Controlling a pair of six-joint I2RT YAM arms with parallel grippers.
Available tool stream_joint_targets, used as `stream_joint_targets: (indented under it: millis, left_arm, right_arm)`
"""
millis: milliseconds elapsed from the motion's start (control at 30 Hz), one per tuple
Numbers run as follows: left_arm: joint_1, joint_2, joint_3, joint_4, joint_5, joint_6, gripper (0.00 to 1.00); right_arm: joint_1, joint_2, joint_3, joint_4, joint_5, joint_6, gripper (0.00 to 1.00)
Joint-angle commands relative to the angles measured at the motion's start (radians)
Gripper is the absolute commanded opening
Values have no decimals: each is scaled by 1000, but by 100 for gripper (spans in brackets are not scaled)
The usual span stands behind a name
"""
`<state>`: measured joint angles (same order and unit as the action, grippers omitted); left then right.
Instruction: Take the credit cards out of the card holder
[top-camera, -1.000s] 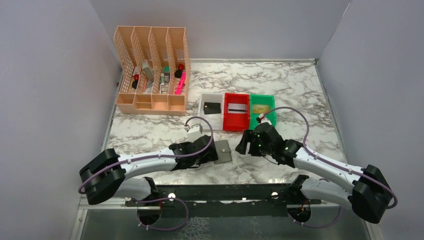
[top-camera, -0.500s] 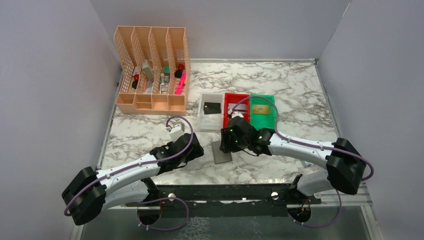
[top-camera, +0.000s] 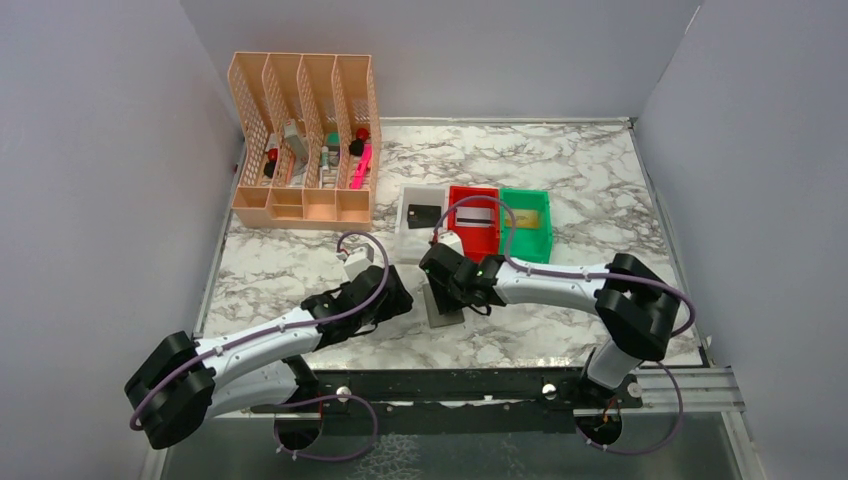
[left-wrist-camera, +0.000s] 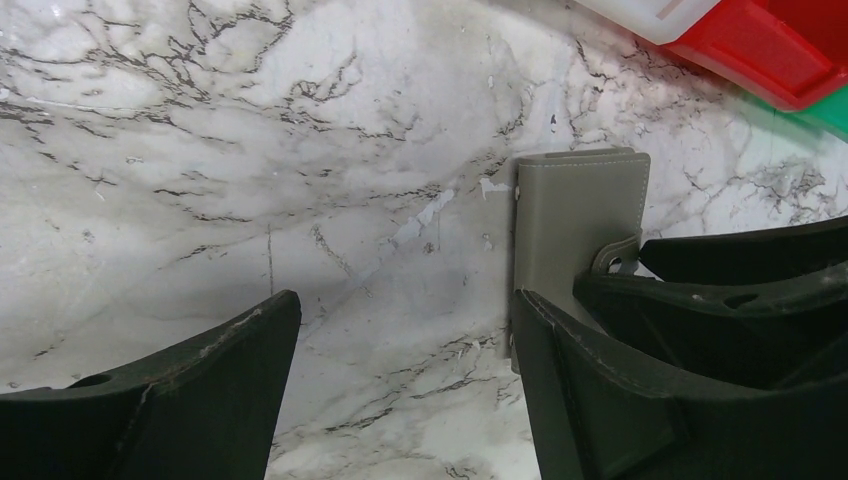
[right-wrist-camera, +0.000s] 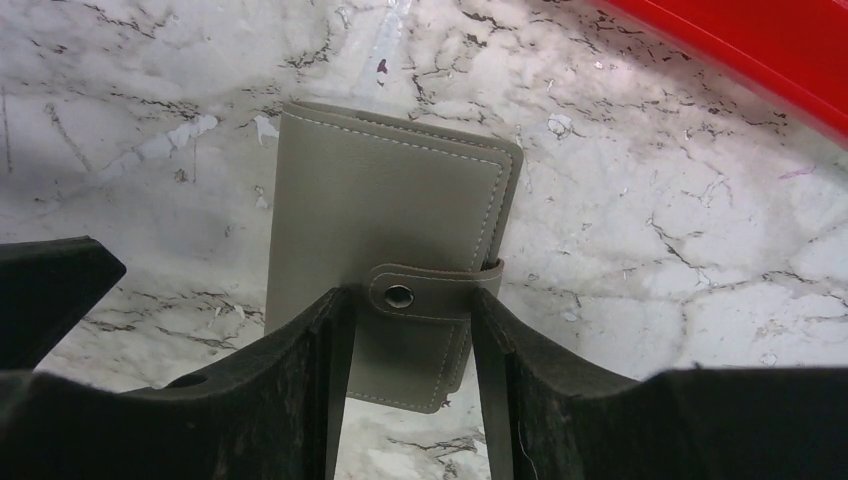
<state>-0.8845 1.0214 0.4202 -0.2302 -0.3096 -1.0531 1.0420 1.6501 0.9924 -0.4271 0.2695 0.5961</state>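
The card holder (right-wrist-camera: 385, 205) is a grey folded wallet, closed, with its snap strap (right-wrist-camera: 420, 292) fastened. It lies flat on the marble and also shows in the top view (top-camera: 447, 316) and the left wrist view (left-wrist-camera: 575, 215). My right gripper (right-wrist-camera: 410, 335) hovers right over it, open, one finger on each side of the strap. My left gripper (left-wrist-camera: 400, 400) is wide open and empty, its right finger at the holder's left edge. A black card (top-camera: 423, 213), a silvery-white striped card (top-camera: 473, 216) and a gold card (top-camera: 527, 216) lie in the bins.
The white bin (top-camera: 405, 240), red bin (top-camera: 452, 243) and green bin (top-camera: 548, 238) stand in a row just behind the holder. A peach desk organiser (top-camera: 305, 140) with pens stands at the back left. Walls close in on both sides.
My right gripper has swung left from beside the holder to right over it. My left gripper has drawn back leftward from the holder.
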Motion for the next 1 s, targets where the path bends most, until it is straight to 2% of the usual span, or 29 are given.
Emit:
stream_joint_targets:
  millis: [0, 167, 400, 533, 667, 767, 967]
  left_arm:
    - [3, 16, -6, 41, 32, 21, 80]
    - [3, 29, -1, 48, 41, 25, 80]
    - [3, 59, -4, 106, 94, 50, 80]
    - [3, 97, 15, 114, 116, 66, 80]
    - [3, 132, 37, 115, 139, 88, 79]
    - [3, 148, 43, 115, 152, 93, 79]
    - [3, 148, 41, 119, 158, 93, 80]
  right_arm:
    - [16, 38, 50, -51, 82, -25, 50]
    - [25, 63, 59, -75, 128, -20, 50]
    - [26, 72, 40, -58, 150, -2, 29]
    - [25, 51, 14, -26, 135, 8, 26]
    - [25, 36, -11, 2, 115, 21, 9]
    - [25, 17, -27, 23, 102, 33, 3]
    - [23, -70, -75, 95, 39, 41, 2]
